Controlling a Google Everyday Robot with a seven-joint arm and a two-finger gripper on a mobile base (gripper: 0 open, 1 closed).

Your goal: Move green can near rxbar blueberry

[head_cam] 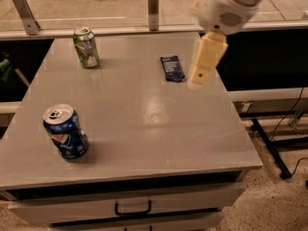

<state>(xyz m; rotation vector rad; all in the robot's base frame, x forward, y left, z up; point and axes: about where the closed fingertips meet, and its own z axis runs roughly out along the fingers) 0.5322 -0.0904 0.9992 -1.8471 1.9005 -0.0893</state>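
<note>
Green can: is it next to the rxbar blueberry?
No, the green can stands well apart from the rxbar blueberry; the gripper hovers just beside the bar.

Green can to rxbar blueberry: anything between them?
Camera view: only bare tabletop between green can and rxbar blueberry. Gripper hangs just right of the bar; blue can sits front-left, off that line.

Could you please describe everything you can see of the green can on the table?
The green can is a small drink can with a green and silver-white pattern and a silver top, apparently metal. It stands upright at the far left of the grey table, near the back edge. Only the table touches it. The rxbar blueberry lies apart to its right, and the gripper hangs above the table just right of that bar, well clear of the can.
</note>
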